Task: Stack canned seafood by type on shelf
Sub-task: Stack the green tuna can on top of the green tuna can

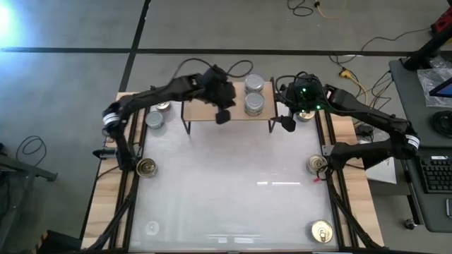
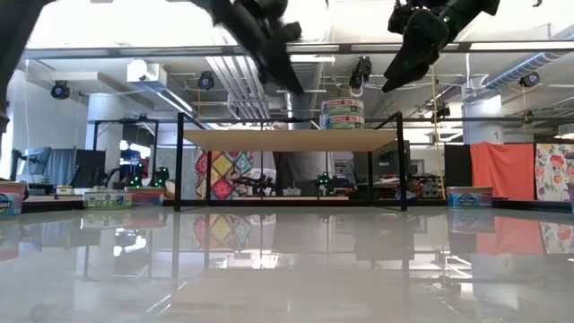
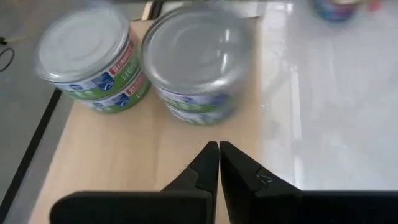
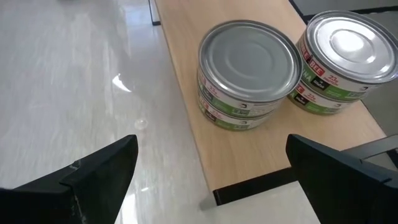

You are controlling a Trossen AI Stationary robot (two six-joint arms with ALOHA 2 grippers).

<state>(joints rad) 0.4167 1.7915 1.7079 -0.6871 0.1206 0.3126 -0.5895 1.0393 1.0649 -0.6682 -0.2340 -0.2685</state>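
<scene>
The shelf (image 1: 212, 111) stands at the table's far middle, a light wooden board on thin black legs. On its right half two stacks of silver-lidded tins rest side by side, two tins each: a far stack (image 1: 254, 85) and a near stack (image 1: 254, 104). My left gripper (image 1: 222, 116) hangs shut above the board's near edge, just left of the stacks; its wrist view shows the shut gripper (image 3: 219, 160) short of both stacks (image 3: 199, 62). My right gripper (image 1: 287, 123) hovers open off the shelf's right end, nothing between its fingers (image 4: 93, 174).
Two silver-lidded tins (image 1: 154, 120) sit on the table left of the shelf. Gold-lidded tins lie at the left edge (image 1: 146, 166), the right edge (image 1: 318, 165) and the near right corner (image 1: 321, 231). The white tabletop (image 1: 233, 197) in front of the shelf is bare.
</scene>
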